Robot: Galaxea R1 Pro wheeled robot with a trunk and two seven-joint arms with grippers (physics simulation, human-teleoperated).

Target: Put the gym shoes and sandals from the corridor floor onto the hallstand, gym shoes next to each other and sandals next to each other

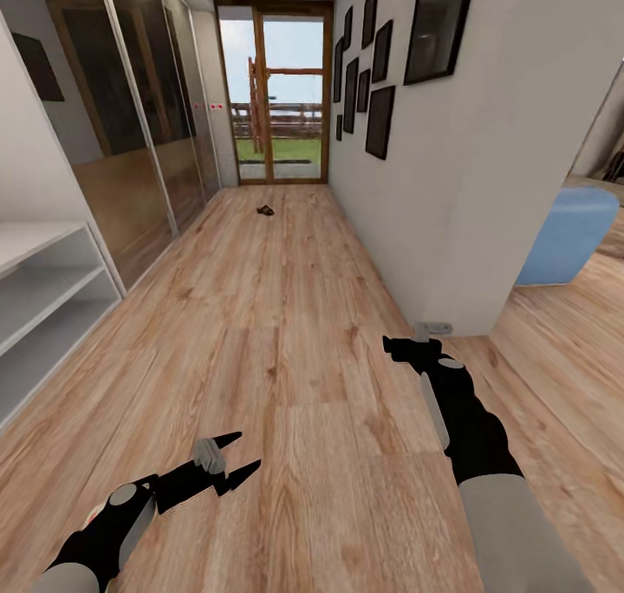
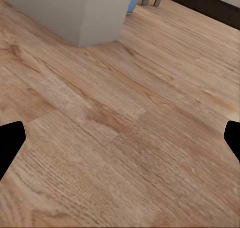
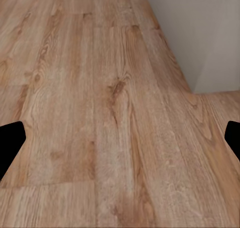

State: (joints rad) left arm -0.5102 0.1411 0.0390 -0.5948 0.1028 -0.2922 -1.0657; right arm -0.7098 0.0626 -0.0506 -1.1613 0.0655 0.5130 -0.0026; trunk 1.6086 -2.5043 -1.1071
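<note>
A small dark shape lies on the corridor floor far down the hall near the glass door; it looks like dark brown sandals, too small to tell if it is one or both. The gym shoes are out of view. At the left edge stands a pale low unit with two open shelf levels; its left side is cut off. My left gripper hangs open and empty over the planks, its fingertips wide apart. Further right, the right gripper is open too, with bare floor between its fingertips.
Mirrored sliding doors line the left wall. The right wall carries dark picture frames and ends at a corner. Past that corner sits a blue upholstered seat. A glass door closes the corridor's far end.
</note>
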